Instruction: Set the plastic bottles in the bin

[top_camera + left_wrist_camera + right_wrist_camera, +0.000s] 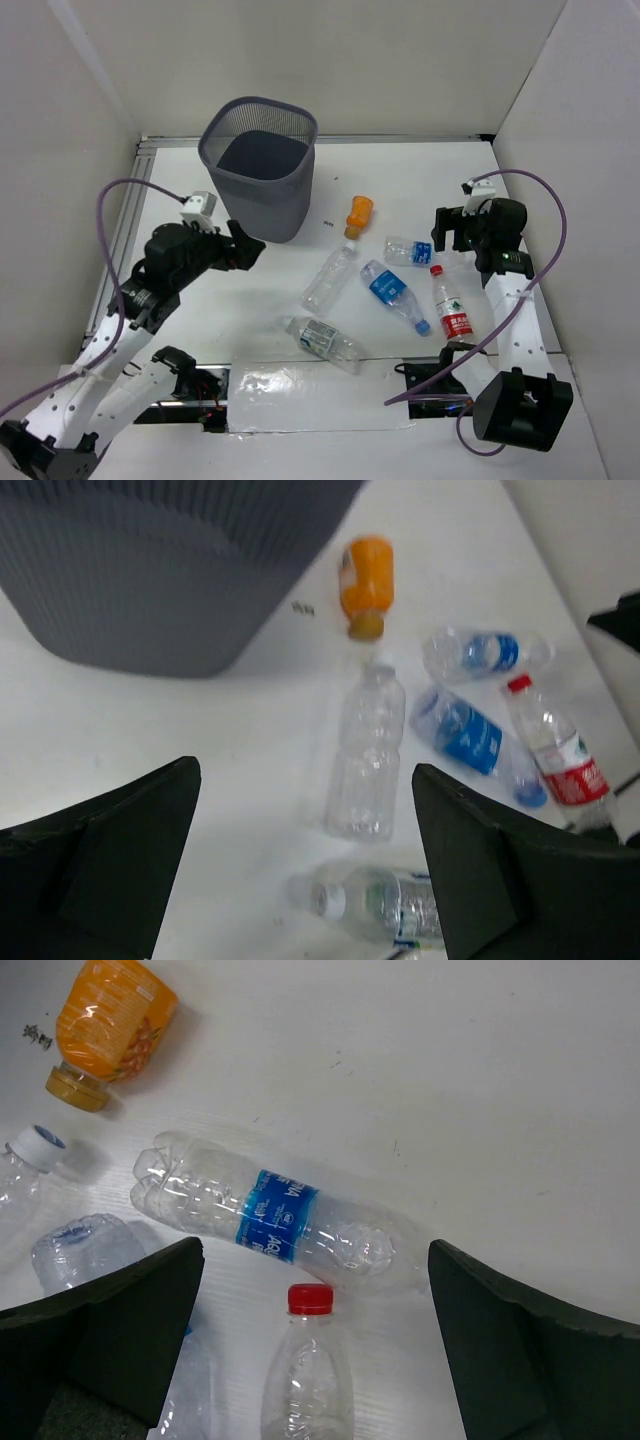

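Bin [258, 165]: on the counter [440, 175], rear left.
Bottles [392, 287]: six lying on the counter, right of and before the bin.
Rearmost bottle [358, 214]: near the bin's right side.
Nearest bottle [325, 340]: before all the others.
Rightmost bottle [452, 312]: far right of the group.

Little lettering is legible. The blue-label bottle [277, 1222] near the orange bottle [108, 1015] carries white print reading "AQUA". Print on the red-label bottle [455, 318] is too small to read.
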`<state>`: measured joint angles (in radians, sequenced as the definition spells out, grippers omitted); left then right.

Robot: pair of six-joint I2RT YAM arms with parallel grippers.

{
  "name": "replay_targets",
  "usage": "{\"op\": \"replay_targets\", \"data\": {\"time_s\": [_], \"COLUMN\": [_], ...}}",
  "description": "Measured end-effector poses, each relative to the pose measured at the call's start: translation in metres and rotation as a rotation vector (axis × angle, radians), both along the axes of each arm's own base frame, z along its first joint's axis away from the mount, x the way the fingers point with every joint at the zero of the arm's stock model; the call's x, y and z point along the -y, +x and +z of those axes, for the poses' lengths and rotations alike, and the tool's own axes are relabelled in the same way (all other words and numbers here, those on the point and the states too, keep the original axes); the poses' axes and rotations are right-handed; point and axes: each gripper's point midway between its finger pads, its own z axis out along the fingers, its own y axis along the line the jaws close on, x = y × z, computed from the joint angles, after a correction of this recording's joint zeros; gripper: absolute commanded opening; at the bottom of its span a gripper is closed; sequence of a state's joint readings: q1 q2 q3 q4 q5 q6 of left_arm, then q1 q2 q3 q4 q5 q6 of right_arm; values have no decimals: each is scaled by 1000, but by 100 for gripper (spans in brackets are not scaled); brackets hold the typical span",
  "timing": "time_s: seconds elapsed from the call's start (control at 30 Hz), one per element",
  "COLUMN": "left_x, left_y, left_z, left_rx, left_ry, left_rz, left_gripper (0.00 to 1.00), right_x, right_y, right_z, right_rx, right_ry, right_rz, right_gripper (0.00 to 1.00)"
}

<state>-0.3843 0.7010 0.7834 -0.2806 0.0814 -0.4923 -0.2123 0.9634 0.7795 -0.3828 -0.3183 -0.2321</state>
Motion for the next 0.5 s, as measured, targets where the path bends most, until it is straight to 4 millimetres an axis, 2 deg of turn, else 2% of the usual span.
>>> {"op": "replay_targets", "data": {"time_s": [0.13,0.2,0.23,0.27,0.3,0.37,0.4,0.43,0.47,0.5], "left_x": [33,50,59,68,73,84,88,91,93,96], "left_y": [-17,-25,-30,-36,-40,-52,-57,-62,-68,-71], "left_z": [-41,-54,-62,-71,-78,-94,-101,-106,-109,-111], "left_rx": [-179,-248,-282,-324,-360,-432,-463,-491,-517,-537], "left_ry": [4,3,6,10,15,34,41,47,53,52], "left_rz": [-76,-102,-110,-111,-103,-76,-59,-33,-8,18], "left_gripper": [100,94,91,88,78,65,57,49,46,48], "right_x": [0,2,3,3,3,1,-1,-2,-3,-4], "right_y": [0,0,0,-1,-1,-3,-4,-4,-5,-5], "right_z": [0,0,-1,-1,-1,-3,-3,-4,-4,-4], "right_rx": [-1,0,1,1,1,-6,-8,-10,-11,-12], "right_ry": [0,-15,-24,-34,-42,-39,-42,-43,-39,-37], "right_rz": [-3,0,5,16,27,44,58,67,73,76], "right_gripper": [100,100,95,84,78,64,49,43,41,41]}}
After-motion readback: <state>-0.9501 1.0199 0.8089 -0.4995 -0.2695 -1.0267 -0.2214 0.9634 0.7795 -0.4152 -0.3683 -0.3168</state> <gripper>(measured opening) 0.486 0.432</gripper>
